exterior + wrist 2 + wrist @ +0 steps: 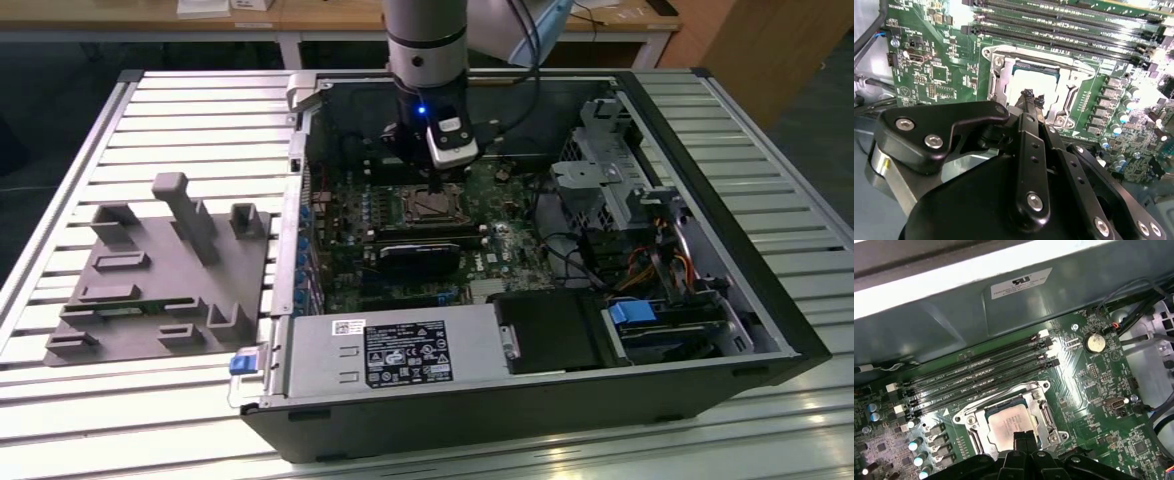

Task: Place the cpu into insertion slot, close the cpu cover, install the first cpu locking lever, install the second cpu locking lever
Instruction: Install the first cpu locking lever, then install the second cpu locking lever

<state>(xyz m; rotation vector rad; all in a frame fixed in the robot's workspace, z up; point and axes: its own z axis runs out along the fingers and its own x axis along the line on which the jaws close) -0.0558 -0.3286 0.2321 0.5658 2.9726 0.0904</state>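
The cpu point(1008, 426) lies flat in the insertion slot point(970, 439), its dull silver top showing. The cpu cover point(1040, 390), a silvery frame plate, lies down around the chip in both wrist views, seen as cover point(1002, 82) and cpu point(1038, 76). My gripper point(1024, 439) hangs just above the socket's near edge with its two thin black fingers pressed together and nothing visible between them. In the exterior view the gripper point(438, 190) stands over the slot point(430, 206) inside the open computer case. I can make out the thin locking levers.
Long black memory slots point(974, 374) run beside the socket, and a coin battery point(1093, 343) sits further along the board. A black block point(424, 256), a drive cage point(625, 190), cables and a power supply point(387, 350) fill the case. A grey parts fixture point(160, 270) lies at the exterior view's left.
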